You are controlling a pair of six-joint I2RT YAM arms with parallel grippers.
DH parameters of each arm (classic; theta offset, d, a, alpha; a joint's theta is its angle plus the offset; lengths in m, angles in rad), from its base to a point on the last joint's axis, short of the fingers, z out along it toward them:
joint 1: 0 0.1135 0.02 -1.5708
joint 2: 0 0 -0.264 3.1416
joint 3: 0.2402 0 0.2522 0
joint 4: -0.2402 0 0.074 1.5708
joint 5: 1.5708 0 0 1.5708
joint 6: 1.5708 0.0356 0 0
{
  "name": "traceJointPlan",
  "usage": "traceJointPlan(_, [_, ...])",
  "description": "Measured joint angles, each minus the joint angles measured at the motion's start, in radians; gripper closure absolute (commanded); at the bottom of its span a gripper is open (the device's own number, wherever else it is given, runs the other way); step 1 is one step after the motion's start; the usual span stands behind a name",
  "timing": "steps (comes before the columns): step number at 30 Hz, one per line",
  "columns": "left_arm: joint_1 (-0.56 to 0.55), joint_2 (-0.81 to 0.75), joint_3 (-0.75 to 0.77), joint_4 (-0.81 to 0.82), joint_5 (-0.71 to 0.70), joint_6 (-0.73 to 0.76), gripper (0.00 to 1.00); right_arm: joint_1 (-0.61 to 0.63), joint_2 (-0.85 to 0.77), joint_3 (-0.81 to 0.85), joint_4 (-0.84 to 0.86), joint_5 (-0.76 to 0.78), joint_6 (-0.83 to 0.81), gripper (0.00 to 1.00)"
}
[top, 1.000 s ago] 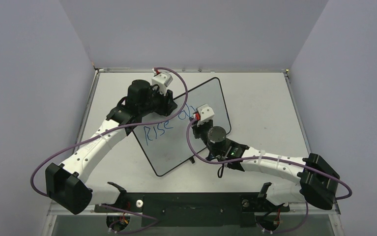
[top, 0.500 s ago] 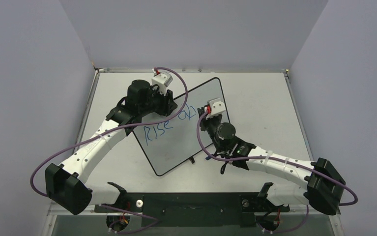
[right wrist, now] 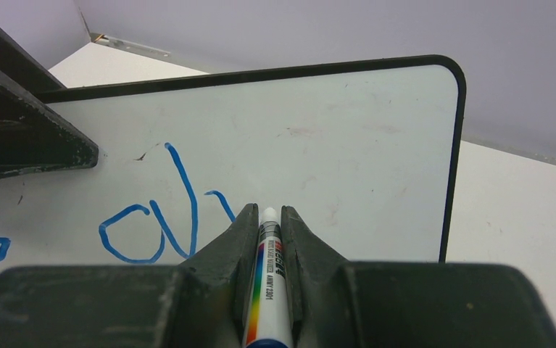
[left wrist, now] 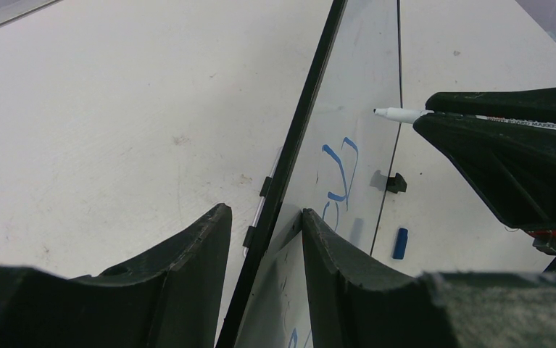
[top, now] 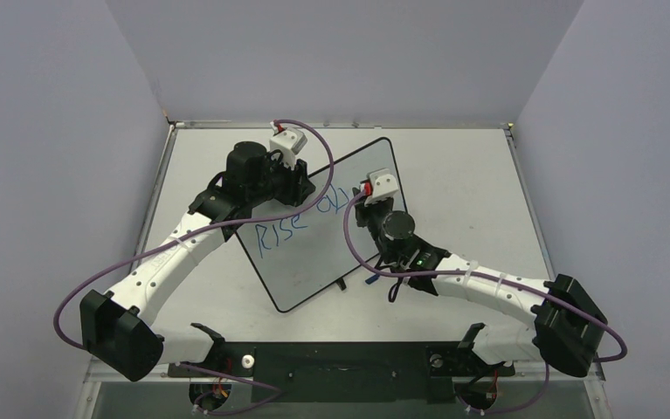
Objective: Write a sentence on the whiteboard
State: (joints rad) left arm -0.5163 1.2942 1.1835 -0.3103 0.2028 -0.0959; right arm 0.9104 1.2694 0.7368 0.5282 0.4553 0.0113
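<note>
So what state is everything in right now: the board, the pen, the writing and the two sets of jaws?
Whiteboard, standing on edge on the table.
Writing, unfinished: "Rise ab" in blue.
Pen, uncapped, tip at the board beside the last stroke; contact unclear.
Right jaws, shut on the pen.
Left jaws, apart, straddling the board's edge; firm grip unclear.

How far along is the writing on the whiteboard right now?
Done: the sentence reads only "Rise ab" in blue on the whiteboard. In hand: left gripper clamps the board's edge; right gripper holds the marker, tip near the board. Left: the rest of the sentence.
</note>
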Motion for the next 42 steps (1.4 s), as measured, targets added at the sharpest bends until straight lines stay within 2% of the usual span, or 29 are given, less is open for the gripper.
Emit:
traceJointPlan(27, [0.000,0.000,0.000,-0.001,-0.002,0.000,1.00,-0.021,0.051,0.029,0.009,-0.037,0.002,1.00])
traceJointPlan(42, [0.000,0.000,-0.001,-0.003,-0.010,0.000,1.00,-0.021,0.029,-0.048,0.029,-0.050,0.029,1.00])
